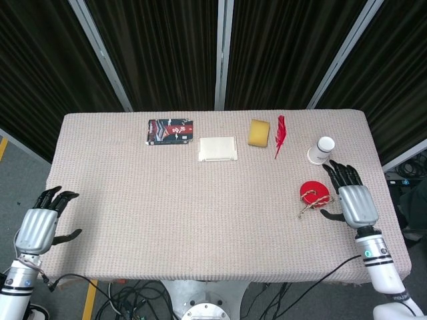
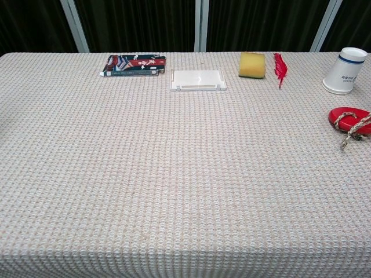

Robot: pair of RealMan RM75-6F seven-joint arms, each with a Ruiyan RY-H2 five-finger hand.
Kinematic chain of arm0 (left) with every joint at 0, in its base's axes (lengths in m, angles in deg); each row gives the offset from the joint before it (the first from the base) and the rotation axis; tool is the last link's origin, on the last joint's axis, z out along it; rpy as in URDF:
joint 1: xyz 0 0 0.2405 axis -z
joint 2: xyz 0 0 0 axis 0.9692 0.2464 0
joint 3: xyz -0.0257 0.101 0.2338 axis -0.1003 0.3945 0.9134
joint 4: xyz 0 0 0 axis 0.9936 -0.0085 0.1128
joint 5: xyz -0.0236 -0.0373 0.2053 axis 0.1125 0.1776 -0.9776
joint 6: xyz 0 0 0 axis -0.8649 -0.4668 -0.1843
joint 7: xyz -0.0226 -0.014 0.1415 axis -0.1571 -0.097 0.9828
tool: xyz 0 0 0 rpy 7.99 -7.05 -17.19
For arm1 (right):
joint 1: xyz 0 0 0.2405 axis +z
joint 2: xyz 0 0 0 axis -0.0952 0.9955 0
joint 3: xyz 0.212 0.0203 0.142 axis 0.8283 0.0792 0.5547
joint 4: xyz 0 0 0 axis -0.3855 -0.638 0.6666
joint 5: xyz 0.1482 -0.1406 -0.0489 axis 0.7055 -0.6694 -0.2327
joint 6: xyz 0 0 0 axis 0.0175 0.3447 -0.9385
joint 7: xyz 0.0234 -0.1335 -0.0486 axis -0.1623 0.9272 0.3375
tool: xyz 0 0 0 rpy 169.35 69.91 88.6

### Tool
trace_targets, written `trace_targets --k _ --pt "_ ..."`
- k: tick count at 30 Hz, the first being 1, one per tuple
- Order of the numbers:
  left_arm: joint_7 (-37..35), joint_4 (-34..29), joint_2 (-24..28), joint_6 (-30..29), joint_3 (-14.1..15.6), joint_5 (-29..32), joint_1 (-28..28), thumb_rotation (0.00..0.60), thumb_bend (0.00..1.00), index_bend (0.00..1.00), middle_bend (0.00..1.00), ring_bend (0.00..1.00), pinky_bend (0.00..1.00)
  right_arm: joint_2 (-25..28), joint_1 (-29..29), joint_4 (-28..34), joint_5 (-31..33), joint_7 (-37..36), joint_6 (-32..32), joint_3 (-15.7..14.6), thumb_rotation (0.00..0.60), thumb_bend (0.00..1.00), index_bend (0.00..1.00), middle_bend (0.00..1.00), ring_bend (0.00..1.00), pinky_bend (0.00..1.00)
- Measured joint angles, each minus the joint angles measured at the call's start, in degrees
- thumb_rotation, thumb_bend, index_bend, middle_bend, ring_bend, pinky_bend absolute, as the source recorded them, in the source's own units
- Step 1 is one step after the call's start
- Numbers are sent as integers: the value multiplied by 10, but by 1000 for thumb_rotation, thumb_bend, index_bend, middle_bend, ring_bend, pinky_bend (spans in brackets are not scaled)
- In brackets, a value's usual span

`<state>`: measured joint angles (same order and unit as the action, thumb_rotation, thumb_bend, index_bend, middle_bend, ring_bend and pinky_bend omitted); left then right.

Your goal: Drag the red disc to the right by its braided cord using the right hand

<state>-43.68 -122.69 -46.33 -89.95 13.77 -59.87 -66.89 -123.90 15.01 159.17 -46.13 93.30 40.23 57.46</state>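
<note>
Fingers (image 1: 342, 175) spread; red disc (image 2: 350, 117) cut off.

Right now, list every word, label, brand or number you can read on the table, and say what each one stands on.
None can be quoted as it reads.
Flat red and dark package: white printed characters on a red band, too small and blurred to read.
White paper cup: a blue stripe near its upper end, no text visible.
White tray, yellow sponge, red feather, red disc: no markings visible.
</note>
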Motion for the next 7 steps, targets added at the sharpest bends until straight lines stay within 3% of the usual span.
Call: trace_targets --k 7 --pt "2 -6 5 -2 -3 -4 3 600 1 237 229 105 134 9 -81 -16 -54 -18 108 -34 600 0 0 0 0 0"
